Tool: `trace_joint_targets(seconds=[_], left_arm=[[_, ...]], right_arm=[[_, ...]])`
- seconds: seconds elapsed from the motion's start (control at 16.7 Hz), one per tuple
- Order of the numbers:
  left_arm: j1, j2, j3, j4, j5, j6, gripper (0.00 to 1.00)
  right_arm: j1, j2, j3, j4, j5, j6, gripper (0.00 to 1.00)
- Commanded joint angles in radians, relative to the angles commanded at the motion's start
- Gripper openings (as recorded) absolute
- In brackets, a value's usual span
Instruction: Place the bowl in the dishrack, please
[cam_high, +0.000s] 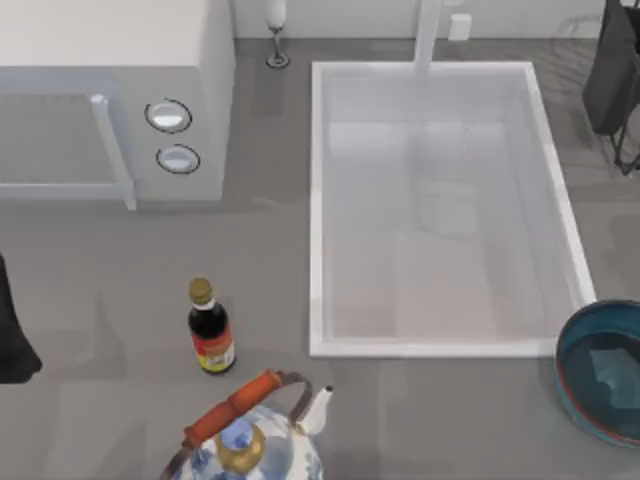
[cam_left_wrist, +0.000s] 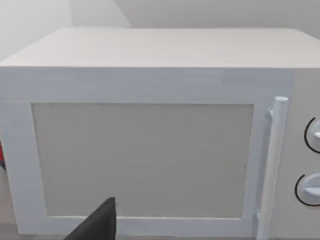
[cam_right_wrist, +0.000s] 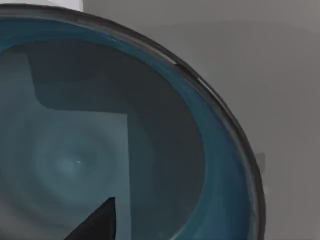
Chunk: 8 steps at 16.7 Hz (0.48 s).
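Grey tabletop (cam_high: 110, 330) | deep glossy teal-blue bowl (cam_high: 603, 370) with reddish-brown rim sits at right edge, beside white rectangular sink basin (cam_high: 318, 200) | dark wire dishrack (cam_high: 615, 80) lies well apart at far right | finger state cannot be told | risk: smooth curved rim slipping when pinched.

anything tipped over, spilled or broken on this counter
Nothing stands out. The bowl sits upright on the counter by the sink's near right corner, the soy sauce bottle and teapot stand upright, and the microwave door is closed. No spills show.
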Motion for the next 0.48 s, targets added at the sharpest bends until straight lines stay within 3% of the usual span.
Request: trace_joint_targets(seconds=[0.24,0.48], left_arm=[[0.000,0.000,0.000,0.000,0.000,0.000,1.00],[0.000,0.000,0.000,0.000,0.000,0.000,1.00]], right_arm=[[0.004,0.061,-0.088,0.137,0.000,0.005,1.00],[0.004,0.064,-0.094,0.145,0.000,0.005,1.00]])
